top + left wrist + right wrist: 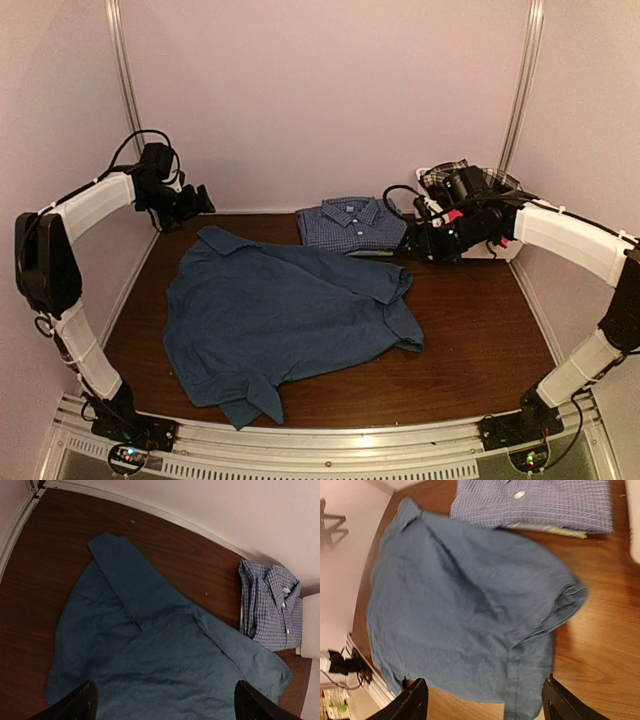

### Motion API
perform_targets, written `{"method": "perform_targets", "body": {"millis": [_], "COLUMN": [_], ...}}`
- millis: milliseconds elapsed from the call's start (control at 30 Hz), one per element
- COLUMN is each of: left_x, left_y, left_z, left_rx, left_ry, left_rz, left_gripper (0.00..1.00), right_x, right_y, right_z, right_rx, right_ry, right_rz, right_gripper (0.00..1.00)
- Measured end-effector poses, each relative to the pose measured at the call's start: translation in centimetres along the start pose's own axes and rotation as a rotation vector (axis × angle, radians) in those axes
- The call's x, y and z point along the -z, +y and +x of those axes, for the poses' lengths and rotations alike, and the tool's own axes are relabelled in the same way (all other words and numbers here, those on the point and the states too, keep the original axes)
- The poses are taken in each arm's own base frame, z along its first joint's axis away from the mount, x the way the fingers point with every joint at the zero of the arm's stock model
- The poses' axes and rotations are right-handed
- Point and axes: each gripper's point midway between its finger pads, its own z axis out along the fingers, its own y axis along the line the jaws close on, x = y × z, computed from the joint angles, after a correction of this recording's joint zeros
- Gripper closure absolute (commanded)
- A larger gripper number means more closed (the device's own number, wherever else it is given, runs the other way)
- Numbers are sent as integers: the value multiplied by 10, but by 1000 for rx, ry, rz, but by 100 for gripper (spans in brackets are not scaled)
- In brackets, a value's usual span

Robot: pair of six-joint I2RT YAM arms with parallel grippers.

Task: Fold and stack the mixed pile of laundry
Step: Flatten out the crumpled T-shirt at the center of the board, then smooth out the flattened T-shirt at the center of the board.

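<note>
A dark blue shirt (pixel 290 320) lies spread out, collar toward the back left, in the middle of the brown table. Both wrist views look down on the dark blue shirt (pixel 150 645) (pixel 465 605). Behind it rests a folded blue checked shirt (pixel 350 225) (pixel 272 607) (pixel 545 502). A plaid garment (pixel 445 173) shows at the back right behind the right arm. My left gripper (pixel 205 200) (pixel 165 705) hangs open above the shirt's back left corner, holding nothing. My right gripper (pixel 420 240) (pixel 485 702) is open too, raised above the shirt's right sleeve.
A white bin (pixel 312 625) (pixel 635 520) stands at the back right, beside the checked shirt. Pale walls close in the table on the left, back and right. Bare wood (pixel 480 340) shows to the right of the blue shirt.
</note>
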Motion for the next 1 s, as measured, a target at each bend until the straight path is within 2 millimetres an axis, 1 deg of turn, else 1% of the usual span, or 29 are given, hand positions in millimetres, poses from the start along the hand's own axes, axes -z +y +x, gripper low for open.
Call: {"method": "perform_targets", "body": {"millis": [67, 100, 167, 200, 233, 300, 333, 367, 433, 500, 567, 600, 700, 733, 767, 800, 900, 967, 1000], "left_x": [21, 29, 37, 37, 35, 30, 26, 22, 19, 17, 13, 10, 5, 3, 2, 2, 2, 4, 5], "left_y": [-12, -16, -21, -19, -16, -1, 8, 17, 36, 47, 56, 60, 76, 83, 91, 97, 118, 127, 132], "left_z": [35, 53, 93, 112, 127, 167, 184, 200, 224, 236, 239, 240, 238, 236, 234, 232, 230, 229, 228], "left_rx": [-41, -59, -88, -93, -95, -85, -76, -64, -34, -12, 5, 14, 47, 61, 74, 82, 108, 115, 118], "left_ry": [29, 49, 108, 142, 170, 258, 301, 338, 402, 438, 457, 461, 469, 468, 468, 469, 479, 481, 480], "left_rz": [20, 28, 38, 36, 32, 2, -18, -40, -90, -129, -159, -174, -218, -234, -252, -267, -318, -338, -349], "left_gripper": [12, 14, 20, 23, 26, 34, 39, 45, 50, 55, 60, 62, 64, 65, 65, 66, 66, 66, 66], "right_x": [-22, -33, -56, -64, -74, -91, -97, -104, -112, -116, -116, -116, -106, -102, -94, -92, -76, -65, -58], "right_y": [22, 29, 43, 44, 45, 39, 35, 28, 14, 1, -15, -19, -24, -27, -30, -30, -28, -17, -10], "right_z": [28, 40, 67, 76, 86, 103, 109, 116, 130, 144, 164, 169, 179, 184, 194, 196, 220, 243, 257], "right_rx": [70, 98, 154, 172, 187, 205, 205, 205, 202, 196, 181, 179, 170, 164, 150, 147, 113, 110, 114], "right_ry": [91, 133, 223, 256, 291, 353, 373, 399, 438, 475, 521, 530, 515, 513, 522, 525, 562, 618, 657], "right_rz": [-34, -45, -65, -68, -68, -55, -46, -31, 0, 32, 68, 71, 75, 74, 72, 71, 36, -10, -36], "right_gripper": [25, 26, 29, 30, 30, 30, 31, 31, 32, 35, 38, 39, 45, 47, 48, 49, 49, 49, 46]}}
